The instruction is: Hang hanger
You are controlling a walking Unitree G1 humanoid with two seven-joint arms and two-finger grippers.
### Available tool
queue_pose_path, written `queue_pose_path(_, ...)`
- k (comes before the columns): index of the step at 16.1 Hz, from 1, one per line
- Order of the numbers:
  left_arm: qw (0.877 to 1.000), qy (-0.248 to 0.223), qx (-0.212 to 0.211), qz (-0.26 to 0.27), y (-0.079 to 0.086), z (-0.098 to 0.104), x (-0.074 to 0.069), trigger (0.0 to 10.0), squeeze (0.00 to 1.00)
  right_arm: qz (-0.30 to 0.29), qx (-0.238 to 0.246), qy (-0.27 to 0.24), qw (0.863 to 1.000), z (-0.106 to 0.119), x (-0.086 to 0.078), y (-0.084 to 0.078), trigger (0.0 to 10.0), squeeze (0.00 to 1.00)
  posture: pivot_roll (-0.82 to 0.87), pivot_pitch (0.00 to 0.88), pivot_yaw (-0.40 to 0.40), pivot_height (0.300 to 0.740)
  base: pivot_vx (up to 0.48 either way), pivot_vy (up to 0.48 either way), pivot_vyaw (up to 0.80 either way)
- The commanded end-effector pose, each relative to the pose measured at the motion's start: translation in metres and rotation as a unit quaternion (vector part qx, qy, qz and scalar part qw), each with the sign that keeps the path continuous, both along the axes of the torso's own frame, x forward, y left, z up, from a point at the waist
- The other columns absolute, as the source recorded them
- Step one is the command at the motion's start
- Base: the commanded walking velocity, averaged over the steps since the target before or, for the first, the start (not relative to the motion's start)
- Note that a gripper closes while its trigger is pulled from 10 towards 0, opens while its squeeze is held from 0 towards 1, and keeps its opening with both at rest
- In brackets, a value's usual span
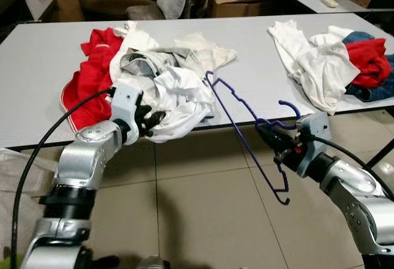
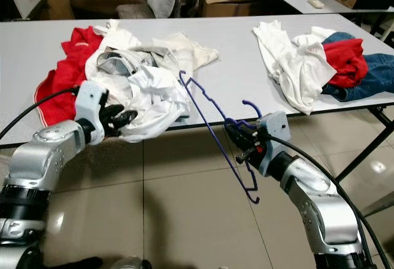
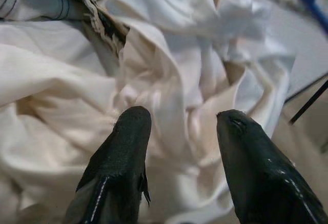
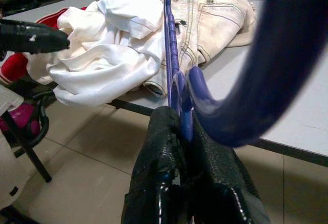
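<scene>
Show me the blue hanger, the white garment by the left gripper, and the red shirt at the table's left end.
blue hanger [image 1: 237, 100], left eye view, on its long upper bar.
white garment [image 1: 181, 100], left eye view, on its bunched middle.
red shirt [image 1: 89, 84], left eye view, on its body.

Head pair looks down at table [image 1: 37, 66] — wrist cameras close.

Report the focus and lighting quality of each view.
Left eye view: evenly lit and sharp, the blue hanger crisp, soft shadows on the floor. Left wrist view: white shirt slightly soft, the left tool dark. Right wrist view: the hanger's hook looms close and blurred; the right tool stays sharper.
</scene>
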State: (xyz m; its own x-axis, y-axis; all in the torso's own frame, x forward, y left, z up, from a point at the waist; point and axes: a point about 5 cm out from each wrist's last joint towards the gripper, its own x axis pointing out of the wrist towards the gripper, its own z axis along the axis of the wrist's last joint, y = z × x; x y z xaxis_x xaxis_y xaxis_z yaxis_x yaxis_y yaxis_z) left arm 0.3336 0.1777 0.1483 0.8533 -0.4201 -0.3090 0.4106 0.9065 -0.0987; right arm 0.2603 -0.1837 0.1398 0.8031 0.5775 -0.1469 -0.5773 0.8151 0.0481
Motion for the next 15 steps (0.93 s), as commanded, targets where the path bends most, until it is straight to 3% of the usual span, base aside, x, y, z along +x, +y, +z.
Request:
queue_pose_path(1, 1.0, 0.004, -0.02, 0.012, 0.002, 0.002, 0.002, 10.0, 0.0, 0.004, 0.003, -0.017, 1.0, 0.006, -0.001, 0.001, 10.0, 0.0, -0.1, 0.0, -0.007, 0.74, 0.0, 0.0, 0.0)
queue_pose_path(4, 1.0, 0.022, -0.002, 0.012, -0.001, -0.008, 0.003, 10.0, 0.0, 0.007, 0.002, -0.016, 1.0, 0.005, -0.002, 0.002, 10.0, 0.0, -0.1, 0.0, -0.006, 0.74, 0.0, 0.0, 0.0)
queue_pose_path(5, 0.999, 0.028, 0.006, 0.018, -0.004, -0.014, 0.005, 4.6, 0.0, 0.008, 0.002, -0.017, 1.0, 0.006, -0.002, 0.003, 10.0, 0.0, -0.1, 0.0, -0.005, 0.74, 0.0, 0.0, 0.0)
queue_pose_path(7, 0.999, 0.027, 0.005, 0.024, -0.005, -0.016, 0.008, 1.1, 0.0, 0.009, 0.002, -0.018, 1.0, 0.006, -0.002, 0.003, 10.0, 0.0, -0.1, 0.0, -0.004, 0.74, 0.0, 0.0, 0.0)
queue_pose_path(8, 0.999, 0.021, 0.003, 0.032, -0.006, -0.015, 0.01, 0.0, 0.0, 0.009, 0.002, -0.018, 1.0, 0.006, -0.002, 0.003, 10.0, 0.0, -0.1, 0.0, -0.002, 0.74, 0.0, 0.0, 0.0)
queue_pose_path(15, 0.999, 0.002, -0.005, 0.038, -0.005, -0.012, 0.016, 0.0, 0.0, 0.01, 0.003, -0.016, 1.0, 0.005, -0.004, 0.004, 10.0, 0.0, -0.1, 0.0, 0.001, 0.74, 0.0, 0.0, 0.0)
